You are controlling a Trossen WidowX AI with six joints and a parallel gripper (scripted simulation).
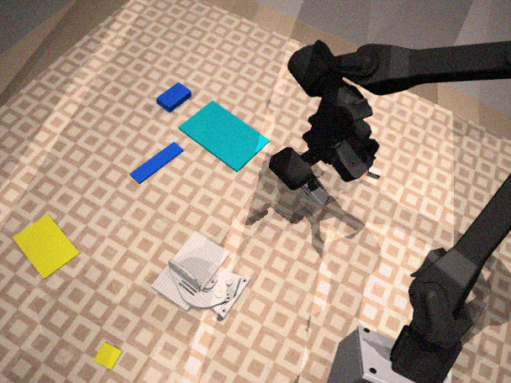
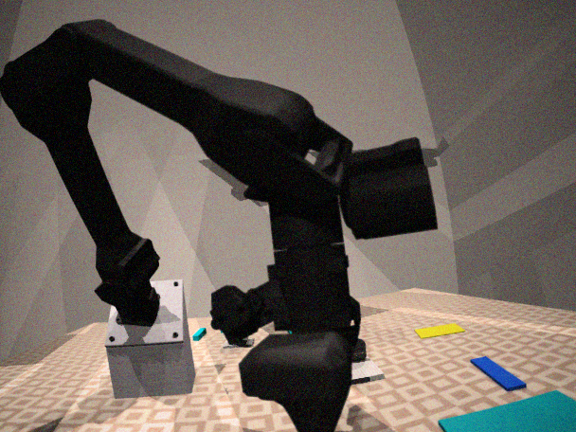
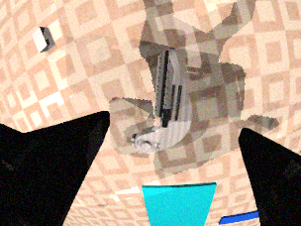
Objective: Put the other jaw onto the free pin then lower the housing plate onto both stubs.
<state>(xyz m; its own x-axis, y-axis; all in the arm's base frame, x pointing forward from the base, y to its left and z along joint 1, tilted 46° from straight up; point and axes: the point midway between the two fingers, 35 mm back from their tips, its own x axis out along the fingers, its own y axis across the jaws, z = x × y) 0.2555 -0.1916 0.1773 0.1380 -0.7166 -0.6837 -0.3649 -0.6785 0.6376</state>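
The free jaw (image 1: 320, 196) (image 3: 184, 119), pale grey with a toothed end and a raised plate, lies on the patterned surface below my gripper. My gripper (image 3: 177, 126) is wide open and empty, its fingers on either side of the jaw in the wrist view and above it. In the top view the arm partly hides the jaw. The mounted jaw (image 1: 199, 299) sits by the base (image 1: 224, 310), beside a striped pale board (image 1: 206, 251) (image 2: 369, 369); the free pin is too small to pick out surely. I cannot tell surely which piece is the housing plate.
A pale piece (image 2: 243, 342) lies far back, partly hidden by the arm. A small block (image 1: 373, 174) (image 3: 46, 40) lies near the free jaw. A teal board (image 1: 223, 136) (image 3: 180, 205), blue blocks (image 1: 174, 97) (image 1: 156, 162), yellow sheets (image 1: 46, 246) (image 1: 107, 355) and a grey box (image 2: 152, 369) stand around.
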